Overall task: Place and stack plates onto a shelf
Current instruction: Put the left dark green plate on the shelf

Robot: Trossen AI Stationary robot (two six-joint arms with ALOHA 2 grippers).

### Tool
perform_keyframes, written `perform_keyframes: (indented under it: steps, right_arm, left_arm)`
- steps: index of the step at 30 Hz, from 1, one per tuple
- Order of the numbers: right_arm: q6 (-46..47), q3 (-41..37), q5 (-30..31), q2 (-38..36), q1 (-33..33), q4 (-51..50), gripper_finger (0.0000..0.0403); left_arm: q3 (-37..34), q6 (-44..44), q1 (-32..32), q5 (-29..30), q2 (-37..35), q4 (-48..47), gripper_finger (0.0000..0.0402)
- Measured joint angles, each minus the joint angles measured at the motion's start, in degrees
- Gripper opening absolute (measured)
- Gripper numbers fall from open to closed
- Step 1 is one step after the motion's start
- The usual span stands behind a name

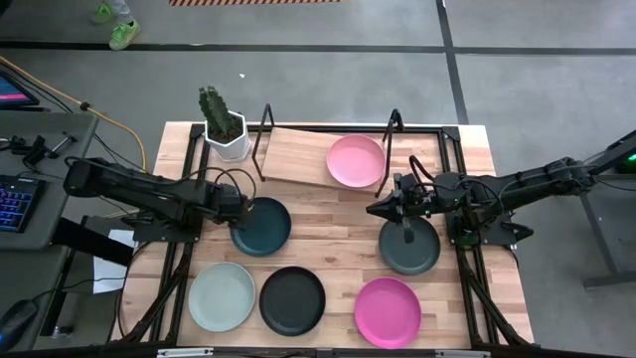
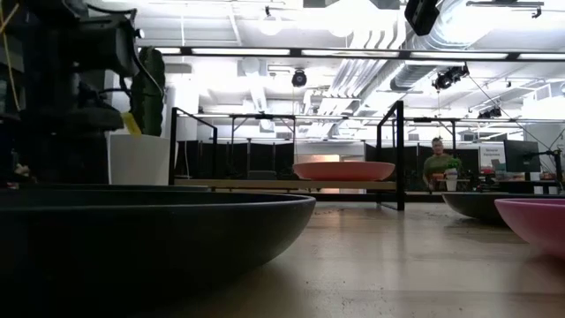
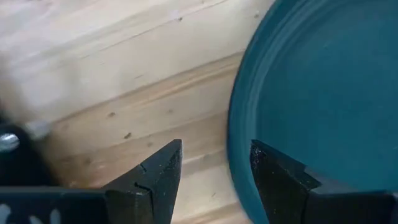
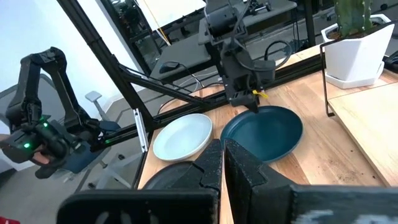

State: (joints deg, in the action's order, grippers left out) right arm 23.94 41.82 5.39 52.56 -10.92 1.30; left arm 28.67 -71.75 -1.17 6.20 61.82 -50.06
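The dark teal plate (image 1: 266,229) lies flat on the tabletop left of centre. My left gripper (image 1: 242,210) is open at its left rim; in the left wrist view (image 3: 214,158) one finger stands outside the rim and one over the plate's inside (image 3: 323,81). My right gripper (image 1: 382,209) is shut and empty (image 4: 224,163), hovering just beyond the far-left rim of the dark grey plate (image 1: 409,249). The light pink plate (image 1: 355,161) rests on the right half of the shelf (image 1: 293,157). The pale mint plate (image 1: 222,296), black plate (image 1: 292,300) and magenta plate (image 1: 388,312) lie along the near edge. My left gripper straddles the teal plate's left rim (image 3: 237,143), coming in low from the table's left, one finger outside and one over the inside. Whether either finger touches the rim, I cannot tell. The plate lies flat on the table.
A white pot with a cactus (image 1: 224,129) stands at the shelf's left end. The shelf's left half is bare board, with black upright wire ends (image 1: 393,134). A person (image 2: 435,159) shows far behind the table. A keyboard and desk (image 1: 20,194) sit left of the table.
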Motion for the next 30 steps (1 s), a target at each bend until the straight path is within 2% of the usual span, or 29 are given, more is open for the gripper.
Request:
perform_keyframes:
  steps: [5, 8, 11, 15, 18, 21, 26, 30]
  right_arm:
    - [0.0, 0.0, 0.0, 0.0, 0.0, 0.0, 0.0]
    - [0.1, 0.0, 0.0, 0.0, 0.0, 0.0, 0.0]
    - [0.0, 0.0, 0.2, 0.0, 0.0, 0.0, 0.0]
    - [0.0, 0.0, 0.5, 0.0, 0.0, 0.0, 0.0]
    - [0.0, 0.0, 0.6, 0.0, 0.0, 0.0, 0.0]
    - [0.0, 0.0, 0.6, 0.0, 0.0, 0.0, 0.0]
    - [1.3, 0.0, 0.6, 0.0, 0.0, 0.3, 0.0]
    - [4.4, 0.0, 0.6, 0.0, 0.0, 1.5, 0.0]
  left_arm:
    - [-2.6, 0.4, 0.1, -1.6, 0.0, 7.3, 0.0178]
    - [-3.4, -0.3, 0.1, -1.7, 0.0, 8.0, 0.0161]
    - [-3.7, -0.3, 0.1, -1.5, 0.0, 7.7, 0.012]
    - [-3.5, 0.4, 0.1, -1.3, -0.1, 8.0, 0.0033]
    - [-2.2, 2.1, 0.0, -1.7, -0.9, 8.3, 0.0013]
    - [1.0, 4.2, 0.0, -1.7, -2.1, 6.4, 0.0011]
    - [10.5, 8.4, -0.1, -1.5, -4.6, 5.7, 0.0004]
    - [19.8, 11.9, 0.2, 3.9, -3.1, 5.8, 0.0002]
